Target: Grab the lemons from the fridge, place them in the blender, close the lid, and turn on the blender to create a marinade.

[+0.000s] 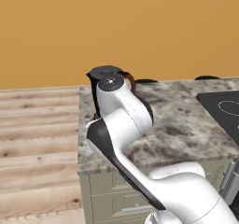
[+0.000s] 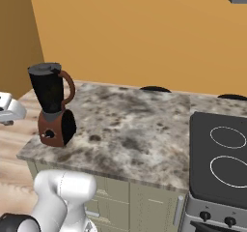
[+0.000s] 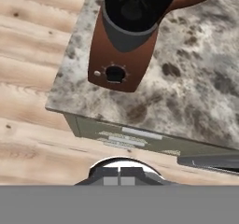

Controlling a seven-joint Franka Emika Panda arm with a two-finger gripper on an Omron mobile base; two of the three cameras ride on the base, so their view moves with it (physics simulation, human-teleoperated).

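The blender [image 2: 50,105] stands near the counter's left front corner, a black jar with a brown handle on a brown base. The dark grey lid [image 2: 44,68] sits on the jar's top. In the hand view I look down on the blender [image 3: 123,36], with its round black knob [image 3: 115,73] facing me. My gripper [image 3: 120,175] is shut with nothing between its tips. It hangs off the counter's front edge, apart from the blender. In the left base view my arm covers most of the blender [image 1: 100,85]. The lemons and the fridge are out of view.
The marble counter [image 2: 135,124] runs right to a black stovetop [image 2: 219,153] with control knobs on its front. Green-grey drawers [image 3: 123,136] sit under the counter. Wooden floor [image 1: 37,139] lies to the left. An orange wall closes the back.
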